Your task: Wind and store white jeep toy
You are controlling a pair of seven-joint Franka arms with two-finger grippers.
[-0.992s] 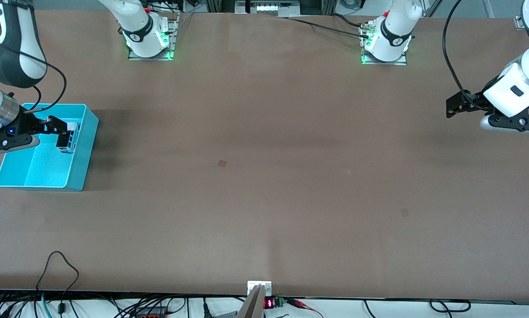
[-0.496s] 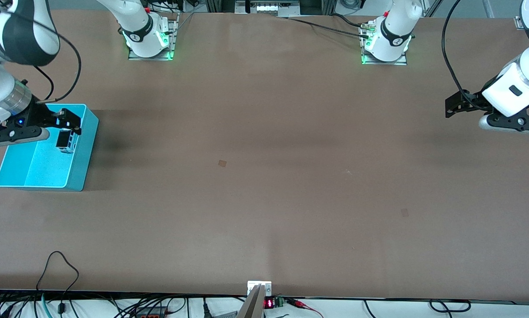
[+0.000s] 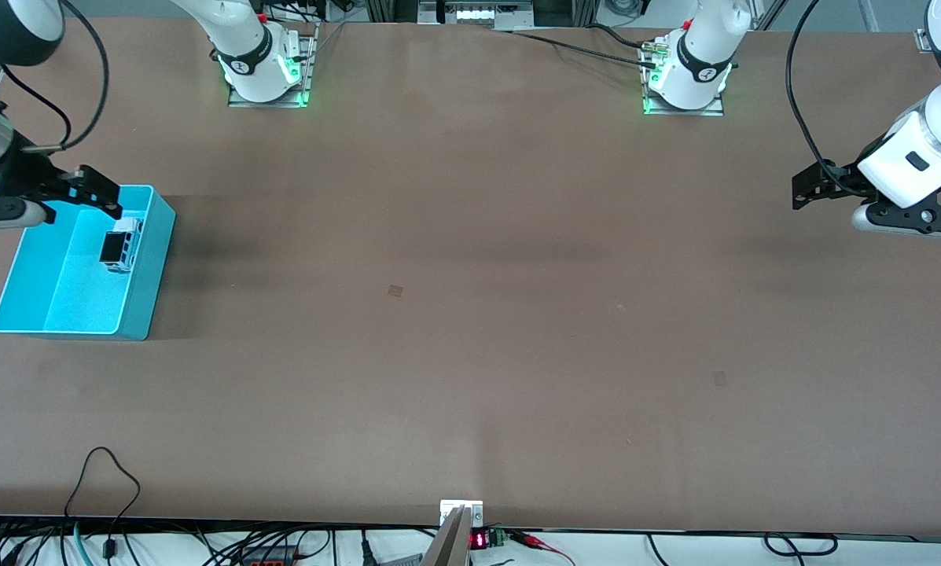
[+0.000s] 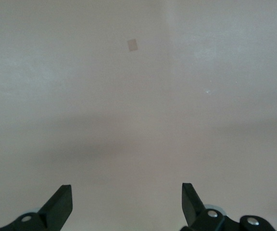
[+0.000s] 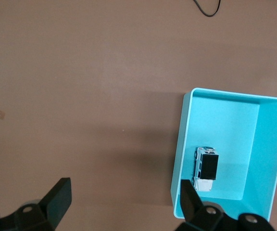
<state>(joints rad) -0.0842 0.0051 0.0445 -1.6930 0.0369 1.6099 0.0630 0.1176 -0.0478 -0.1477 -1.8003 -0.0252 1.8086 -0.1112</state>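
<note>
Here, showing in the front view a wide brown table point(image 3: 470, 314) with the two arm bases glowing green along the top edge. Lying inside a cyan bin point(image 3: 146, 271) at the middle left of the frame: the white jeep toy point(image 3: 120, 248), black roof panel up, resting against the bin wall nearest the table's centre. No readable writing on toy or bin; only small round marks on the arm bases, too small to read, and red digits on a little display at the bottom edge, likewise unreadable.

Hanging at the upper left of the frame, over the bin's top rim: the right gripper point(image 3: 97, 196), fingers spread wide and holding nothing. Having risen and shifted slightly toward the frame's top edge since the earlier frames, when hovering lower over the bin above the toy; toy itself unmoved. Looking down in the right wrist view on the white jeep toy point(image 5: 205, 169) within the bin point(image 5: 182, 144).

Waiting at the middle right of the frame: the left gripper point(image 3: 810, 189), fingers wide apart, empty, over bare table, unchanged.
</note>
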